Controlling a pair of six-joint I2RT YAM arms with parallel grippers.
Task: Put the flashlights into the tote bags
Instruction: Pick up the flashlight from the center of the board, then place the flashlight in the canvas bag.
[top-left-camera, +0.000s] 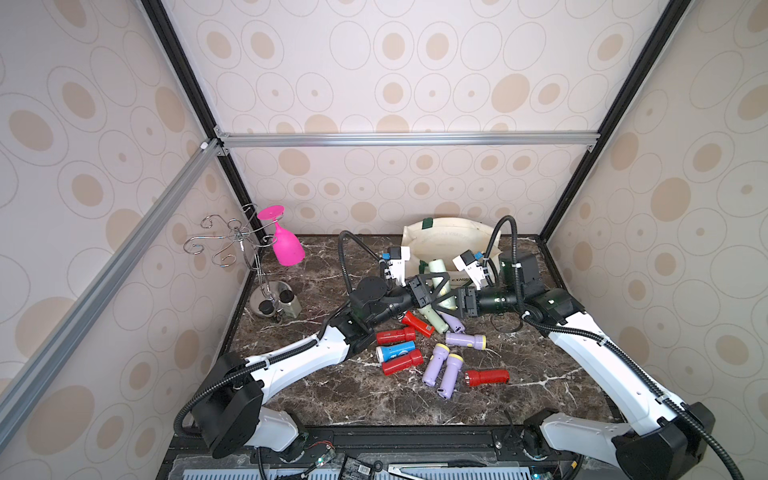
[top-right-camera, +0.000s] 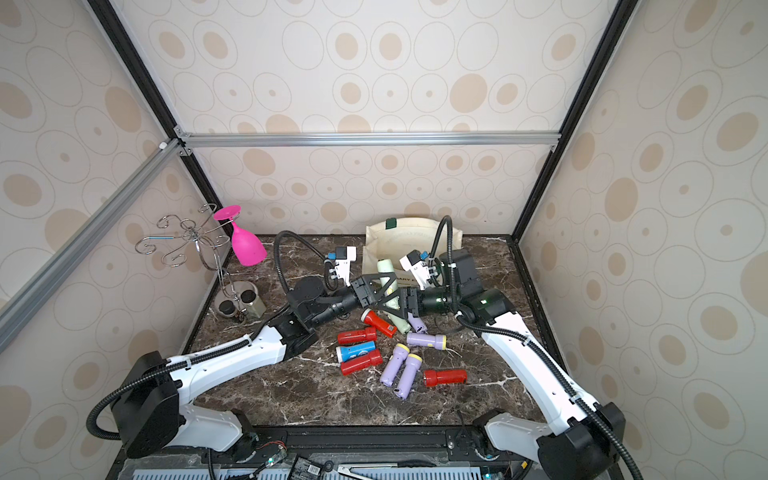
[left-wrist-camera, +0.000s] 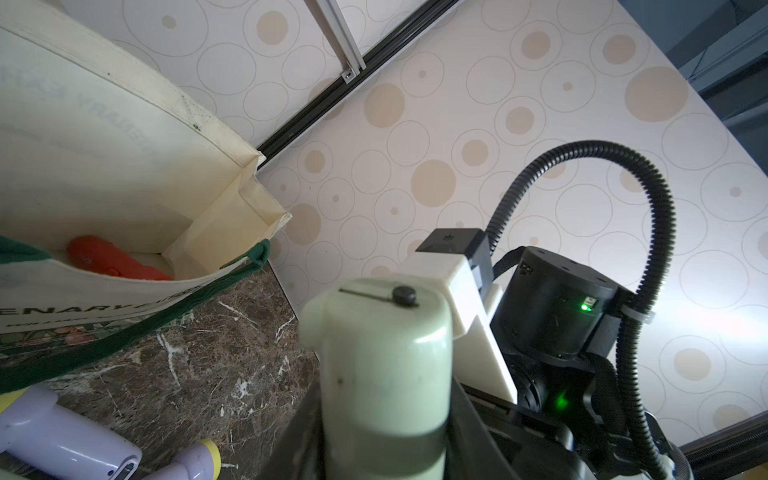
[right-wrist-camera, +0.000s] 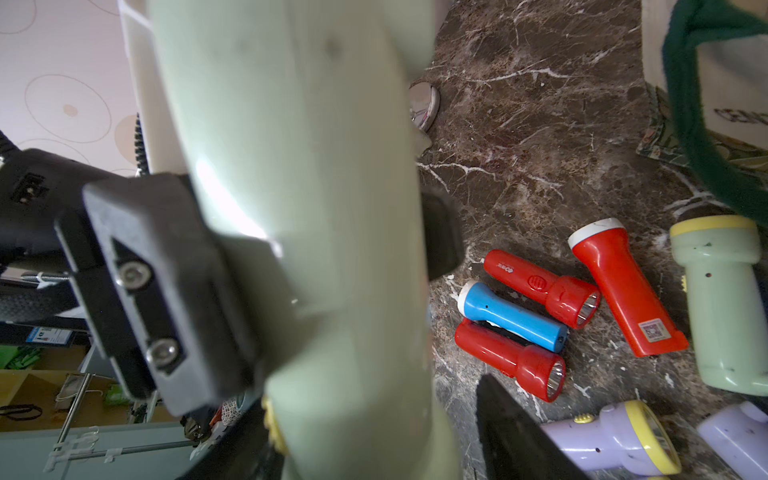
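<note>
On veined marble table (top-left-camera: 374, 399), stubby plastic flashlights (top-left-camera: 401, 362), cream canvas tote bag (top-left-camera: 449, 245).

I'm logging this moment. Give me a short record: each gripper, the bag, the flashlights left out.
left gripper: shut on a pale green flashlight, held in front of the tote bag
right gripper: open, jaws either side of that flashlight
tote bag: mouth open, at the back of the table; a red flashlight inside
loose flashlights: red, lilac, pale green and one blue, lying on the table
</note>
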